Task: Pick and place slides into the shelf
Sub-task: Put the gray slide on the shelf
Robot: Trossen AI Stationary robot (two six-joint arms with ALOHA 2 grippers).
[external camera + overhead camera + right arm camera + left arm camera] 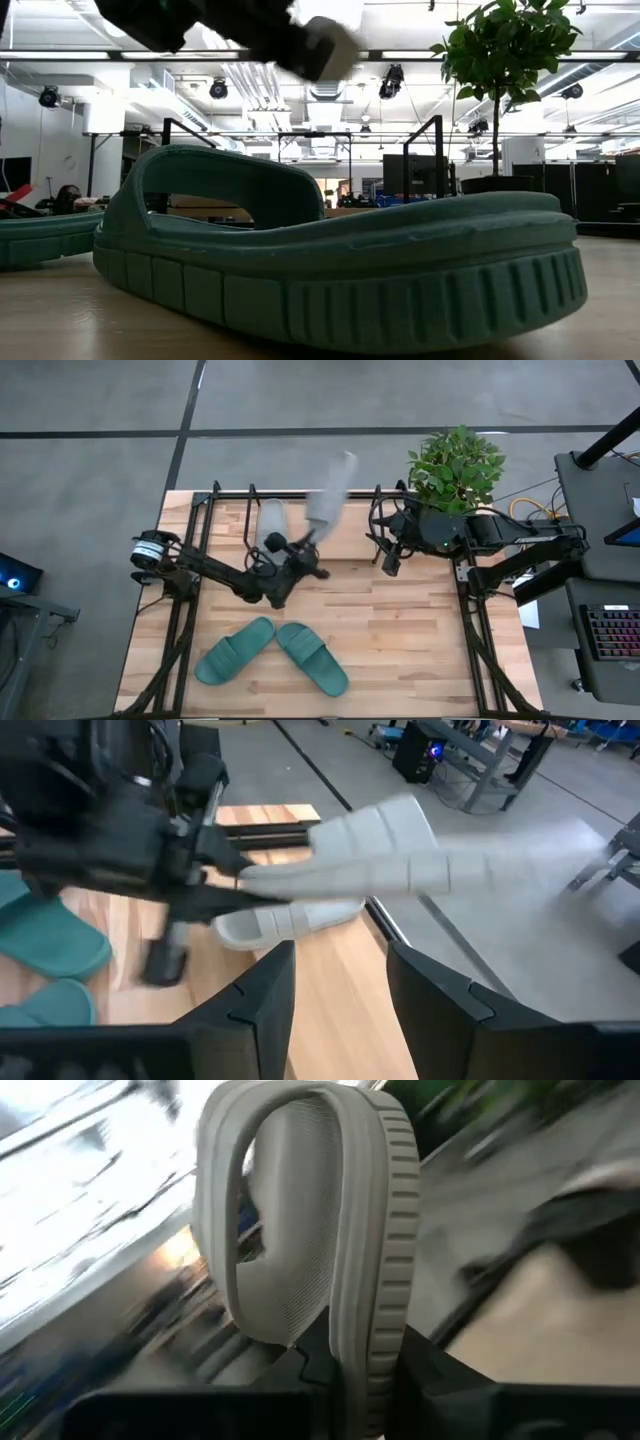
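Left gripper (312,540): fingers pinching a grey slide (330,492), ribbed foam sole, wide arched strap, held in the air above the shelf (235,495) of thin black rods; its outline is smeared. Second grey slide (270,523): lies in the shelf. Teal pair (272,653): matte foam, flat on the wooden tabletop (400,630). Right gripper (390,565): fingers spread, holding nothing, beside a potted plant (455,465).

Count taken from the high view. Slides, four in total: two teal green (236,650) (313,657), lying side by side at 6 o'clock on the table; two light grey, one (269,520) at 12 o'clock, one (331,491) raised just beside it. Shelf (232,494): one. Potted plant (456,464): one, at 2 o'clock. Robot arms: two.
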